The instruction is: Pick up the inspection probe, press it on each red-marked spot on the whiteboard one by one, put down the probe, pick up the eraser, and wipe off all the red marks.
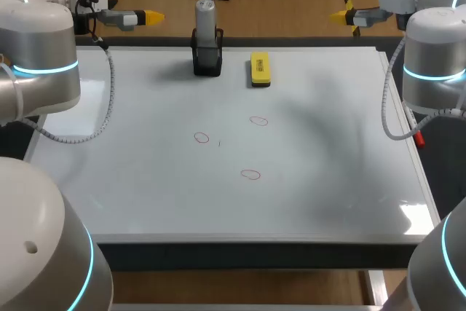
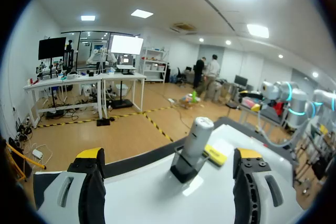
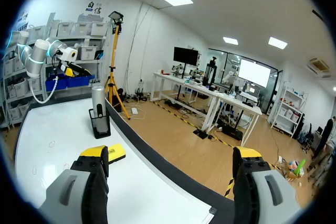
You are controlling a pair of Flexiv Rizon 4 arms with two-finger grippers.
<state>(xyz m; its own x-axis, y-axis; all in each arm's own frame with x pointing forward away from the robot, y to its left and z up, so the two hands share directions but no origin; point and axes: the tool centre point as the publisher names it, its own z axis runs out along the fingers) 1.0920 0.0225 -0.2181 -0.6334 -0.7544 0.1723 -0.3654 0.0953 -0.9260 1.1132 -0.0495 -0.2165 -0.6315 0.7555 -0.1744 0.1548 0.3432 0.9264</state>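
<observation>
A grey inspection probe (image 1: 205,23) stands upright in a black holder (image 1: 207,57) at the whiteboard's far edge; the left wrist view has the probe (image 2: 195,137) ahead of my open left gripper (image 2: 169,169). A yellow eraser (image 1: 260,68) lies right of the holder, and shows as the eraser (image 3: 113,152) just ahead of my open right gripper (image 3: 170,166). Three red marks sit mid-board: one mark (image 1: 202,137), a second (image 1: 258,120), a third (image 1: 250,174). My left gripper (image 1: 149,16) hovers beyond the far left corner, my right gripper (image 1: 336,15) beyond the far right. Both hold nothing.
The whiteboard (image 1: 131,180) covers most of the table, with a dark border along its near edge. A red marker (image 1: 419,136) lies off the board's right edge under my right arm.
</observation>
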